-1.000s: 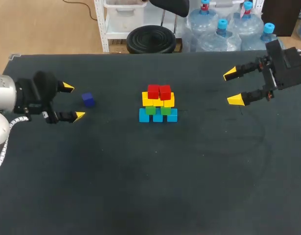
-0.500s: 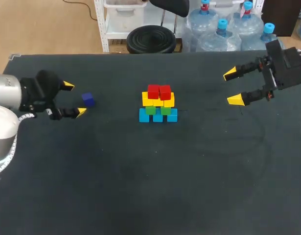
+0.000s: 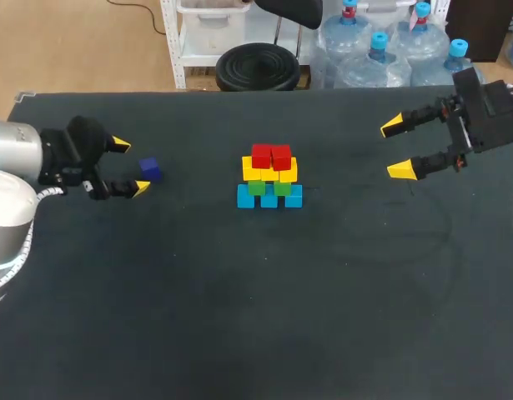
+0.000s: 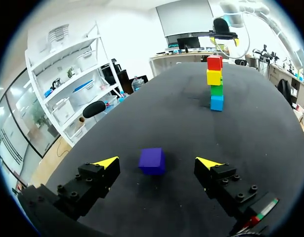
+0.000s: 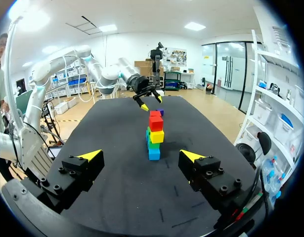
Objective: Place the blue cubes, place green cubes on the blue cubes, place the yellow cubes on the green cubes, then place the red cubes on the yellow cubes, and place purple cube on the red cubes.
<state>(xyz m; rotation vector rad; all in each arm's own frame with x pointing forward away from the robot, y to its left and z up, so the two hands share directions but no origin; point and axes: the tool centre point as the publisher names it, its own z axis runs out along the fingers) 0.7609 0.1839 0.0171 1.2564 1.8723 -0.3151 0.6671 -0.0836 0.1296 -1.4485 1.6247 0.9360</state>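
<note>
Jaws wide on both arms. The left jaws hold their yellow tips on either side of the purple cube without touching it. Over the last second they have edged in closer around the cube, which has not moved on the worktop. Well apart, near the middle, stands the stack: blue cubes at the base, then green cubes, yellow cubes and red cubes on top. The right jaws hang above the far right of the worktop, where they were before, on the right arm.
</note>
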